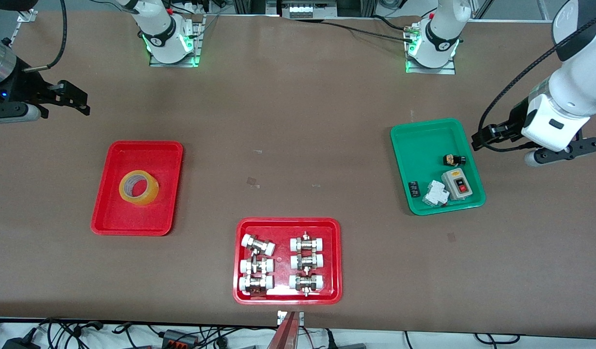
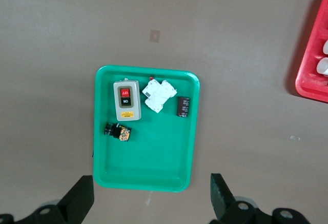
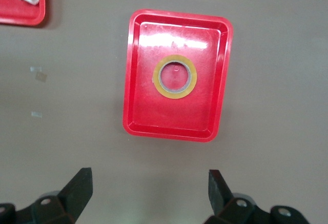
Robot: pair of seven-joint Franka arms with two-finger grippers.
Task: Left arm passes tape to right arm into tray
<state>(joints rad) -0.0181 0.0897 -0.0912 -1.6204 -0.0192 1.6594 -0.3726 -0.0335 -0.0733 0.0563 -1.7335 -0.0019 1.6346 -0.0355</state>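
The tape, a translucent yellow roll with a pale core, lies flat in the middle of the plain red tray toward the right arm's end of the table. It also shows in the right wrist view, inside the tray. My right gripper is open and empty, up over bare table beside that tray; its jaws stand wide apart. My left gripper is open and empty, over bare table beside the green tray; it shows in its own wrist view.
The green tray holds a grey switch box, a white breaker, a black cylinder and a small black-yellow part. A second red tray with several white-capped metal fittings lies nearest the front camera.
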